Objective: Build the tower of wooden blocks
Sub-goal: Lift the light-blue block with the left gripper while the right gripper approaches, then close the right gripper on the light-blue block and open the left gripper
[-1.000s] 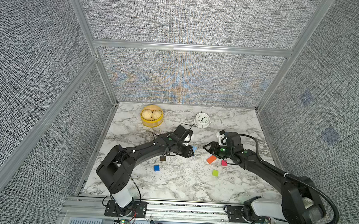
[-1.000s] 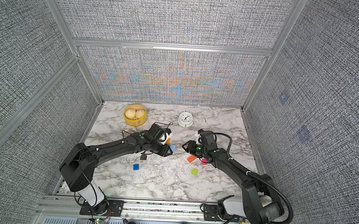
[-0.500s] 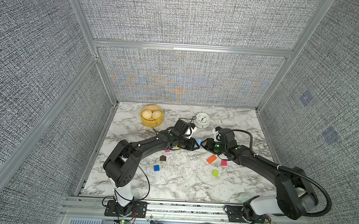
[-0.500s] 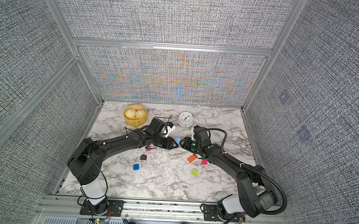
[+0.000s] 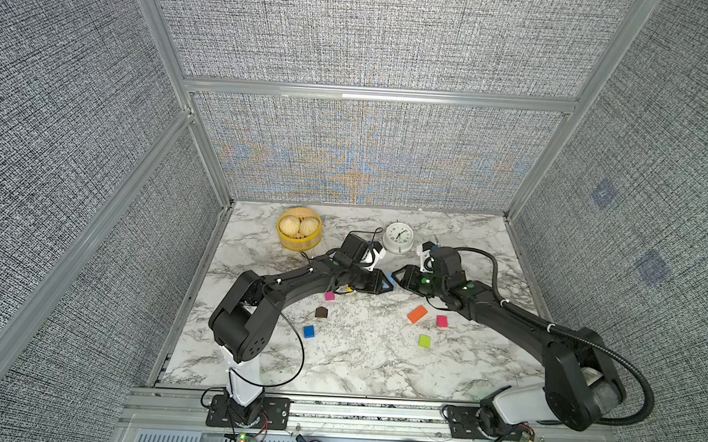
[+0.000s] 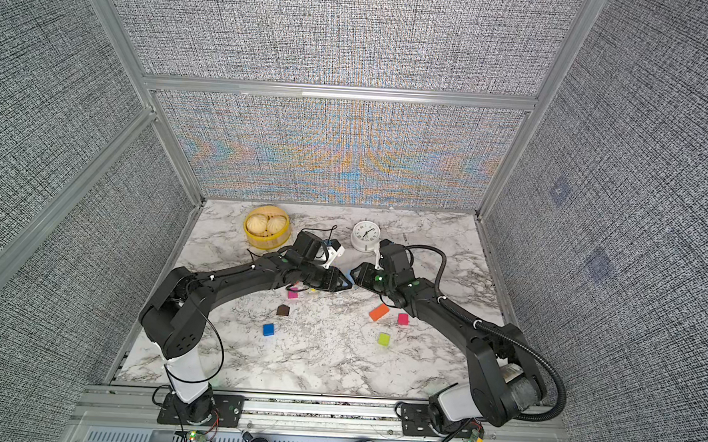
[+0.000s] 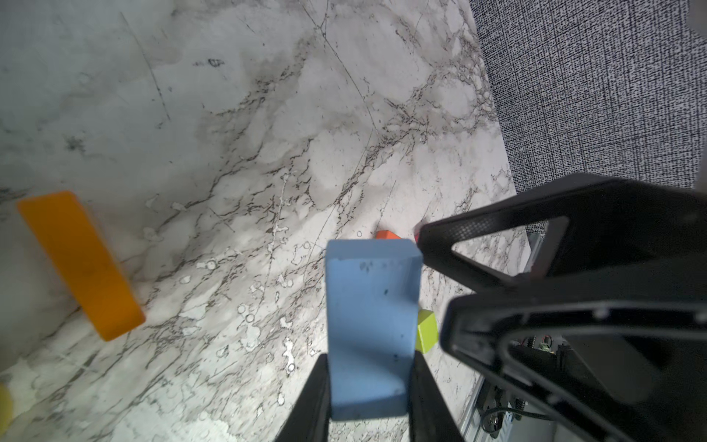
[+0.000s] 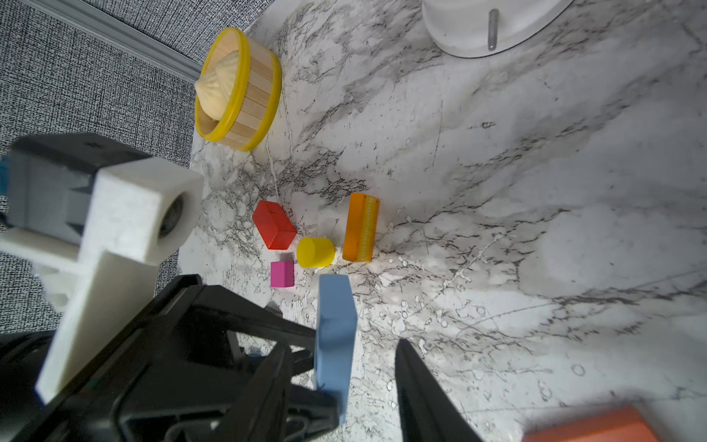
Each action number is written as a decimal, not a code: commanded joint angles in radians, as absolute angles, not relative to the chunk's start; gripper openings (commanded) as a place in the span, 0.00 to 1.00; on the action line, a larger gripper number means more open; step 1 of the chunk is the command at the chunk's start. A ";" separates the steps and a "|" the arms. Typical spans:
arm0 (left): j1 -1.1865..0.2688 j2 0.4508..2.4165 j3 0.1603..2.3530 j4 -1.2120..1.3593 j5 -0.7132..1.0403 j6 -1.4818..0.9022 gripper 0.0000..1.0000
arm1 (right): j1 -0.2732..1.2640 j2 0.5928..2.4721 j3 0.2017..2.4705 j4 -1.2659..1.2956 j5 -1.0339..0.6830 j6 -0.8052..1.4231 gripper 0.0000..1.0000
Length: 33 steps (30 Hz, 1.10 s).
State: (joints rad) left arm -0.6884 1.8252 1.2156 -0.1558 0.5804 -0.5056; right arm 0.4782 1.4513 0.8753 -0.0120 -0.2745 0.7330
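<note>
Light-blue brick (image 7: 369,306) clamped in left end effector (image 7: 369,359), right end effector (image 7: 432,283) parted just beside it

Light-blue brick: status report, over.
Left gripper shut on light-blue brick. Right gripper open at its free end. Nothing stacked yet; orange brick, yellow cylinder loose nearby, not blocking.

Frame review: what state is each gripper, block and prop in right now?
left gripper: shut on the light-blue brick
right gripper: open, close beside the brick, not gripping
light-blue brick: held, not yet placed
other blocks: lying loose, none stacked
alarm clock: lying on its back, face up
steamer basket: uncovered, two buns inside
</note>
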 commanded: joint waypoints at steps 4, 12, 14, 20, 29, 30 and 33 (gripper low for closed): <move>-0.686 1.818 1.229 -0.132 0.610 -0.509 0.16 | 0.484 1.479 0.887 0.009 -0.284 0.727 0.39; -0.683 1.807 1.227 -0.124 0.623 -0.515 0.16 | 0.484 1.501 0.903 0.012 -0.287 0.726 0.29; -0.684 1.806 1.226 -0.118 0.624 -0.518 0.16 | 0.484 1.507 0.909 0.011 -0.290 0.724 0.24; -0.680 1.809 1.224 -0.109 0.635 -0.523 0.16 | 0.485 1.515 0.916 0.009 -0.291 0.723 0.14; -0.677 1.791 1.223 -0.135 0.598 -0.510 0.58 | 0.483 1.529 0.957 -0.052 -0.290 0.698 0.00; -0.677 1.783 1.221 -0.142 0.584 -0.506 0.65 | 0.484 1.531 0.967 -0.070 -0.290 0.690 0.00; -0.674 1.758 1.212 -0.165 0.537 -0.492 0.86 | 0.482 1.535 0.987 -0.119 -0.288 0.671 0.00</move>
